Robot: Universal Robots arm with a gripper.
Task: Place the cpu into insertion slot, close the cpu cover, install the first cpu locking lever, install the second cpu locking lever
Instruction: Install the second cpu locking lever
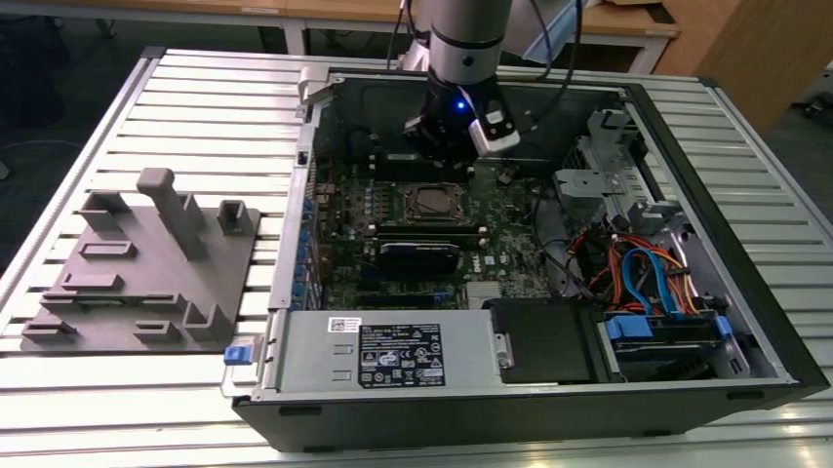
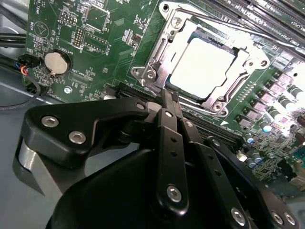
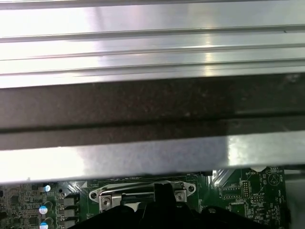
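A ribbed aluminium table (image 1: 156,409) carries an open computer case (image 1: 547,414) lying on its side, with a grey moulded fixture tray (image 1: 131,283) beside it toward the exterior view's left.

Inside the case, the gripper (image 2: 167,98) hangs over the green motherboard (image 1: 390,219), just beyond the far edge of the insertion slot (image 1: 430,202) as the exterior view frames it. The second wrist view shows its two black fingers (image 2: 167,129) pressed together with no gap, clenched on nothing, their tips at the corner of the socket's metal frame. The exterior view gives only the arm's grey body and a lit blue lamp, not the fingertips.

The second wrist view alone gives the socket in detail: the cpu (image 2: 202,67) lies flat in the slot, pale silver top up, and the cpu cover (image 2: 209,98) is closed down around it, its window framing the chip. A thin locking lever (image 2: 209,19) runs along the far side of the frame. A coin battery (image 2: 57,61) sits on the board well apart.

The first wrist view looks along the table's slats and the dark case wall (image 3: 152,107), catching just the cover's hinge edge (image 3: 143,193).

In the exterior view a labelled power supply (image 1: 390,356) and coloured cables (image 1: 645,278) lie nearer the camera.
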